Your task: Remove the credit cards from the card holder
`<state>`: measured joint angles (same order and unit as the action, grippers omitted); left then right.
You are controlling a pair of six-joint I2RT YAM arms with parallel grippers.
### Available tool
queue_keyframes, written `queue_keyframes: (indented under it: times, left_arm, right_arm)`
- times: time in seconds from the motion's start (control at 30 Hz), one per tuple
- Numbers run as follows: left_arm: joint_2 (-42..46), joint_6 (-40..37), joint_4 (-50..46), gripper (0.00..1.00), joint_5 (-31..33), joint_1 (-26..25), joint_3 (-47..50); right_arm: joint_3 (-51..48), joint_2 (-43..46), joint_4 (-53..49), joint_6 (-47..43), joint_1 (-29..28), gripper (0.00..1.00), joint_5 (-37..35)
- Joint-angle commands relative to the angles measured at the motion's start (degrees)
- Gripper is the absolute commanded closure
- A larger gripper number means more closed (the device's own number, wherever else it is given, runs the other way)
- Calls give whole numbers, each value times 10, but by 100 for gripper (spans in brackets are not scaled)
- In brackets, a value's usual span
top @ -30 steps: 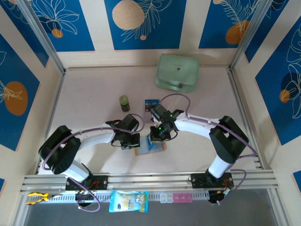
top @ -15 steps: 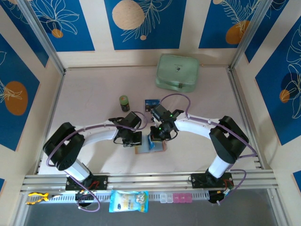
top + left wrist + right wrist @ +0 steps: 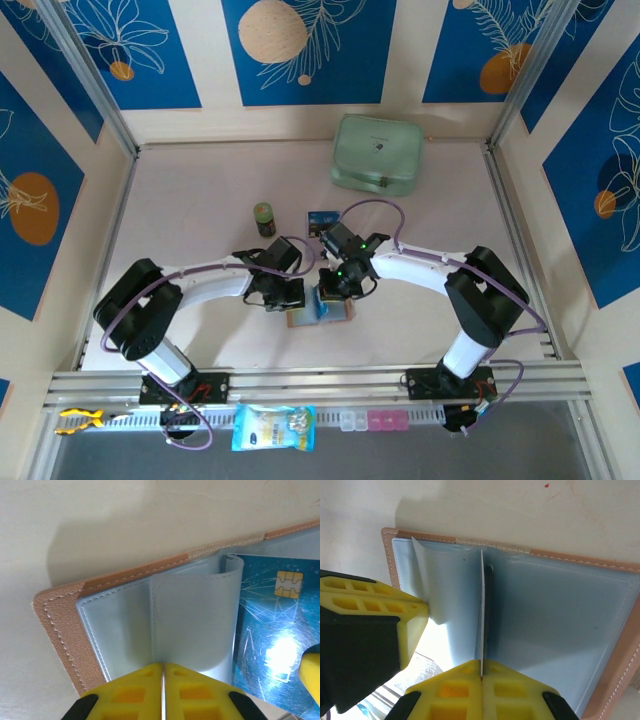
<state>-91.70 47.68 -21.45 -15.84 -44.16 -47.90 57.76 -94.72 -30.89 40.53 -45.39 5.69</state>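
Yellow fingers of the left gripper [image 3: 163,666] pinch a grey pocket leaf [image 3: 192,620] of the card holder [image 3: 52,625], credit card [image 3: 265,620] at three o'clock. The right gripper [image 3: 481,666] clamps the credit card [image 3: 481,605], seen edge-on; pulling could draw it out.

Links: smooth white rounded shells on the left arm [image 3: 205,285] and the right arm [image 3: 420,268]
Joints: bulky black housings at shoulder and elbow
Cables: thin purple loops along both arms
Bases: small black blocks
Wrist: a green light [image 3: 343,268] on the right arm
Left gripper [image 3: 162,672] and right gripper [image 3: 481,672]: yellow plastic fingers [image 3: 125,695] with square recessed pockets, black backing
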Motion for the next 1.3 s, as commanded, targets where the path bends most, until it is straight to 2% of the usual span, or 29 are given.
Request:
queue_keyframes:
  times: [0.0, 0.37, 0.57, 0.8, 1.03, 1.1, 1.27]
  left_arm:
    - [5, 2, -11, 91, 9, -4, -3]
    - [34, 1, -44, 92, 43, -1, -4]
    - [54, 0, -62, 92, 61, 0, -1]
    - [78, -1, -69, 91, 69, 9, 11]
    - [112, -4, -75, 90, 83, 16, 21]
    - [123, -2, -76, 89, 87, 20, 25]
    - [151, 0, -81, 87, 95, 35, 37]
  right_arm:
    - [13, 22, -24, -3, -1, 95, -7]
    - [27, 70, -68, -50, 42, 95, -17]
    - [45, 90, -79, -131, 93, 95, 12]
    - [108, 85, -122, -357, 135, 98, 2]
    - [197, 30, -184, -586, 170, 97, 19]
    - [220, 18, -191, -647, 175, 98, 33]
    - [260, -10, -190, -770, 175, 100, 9]
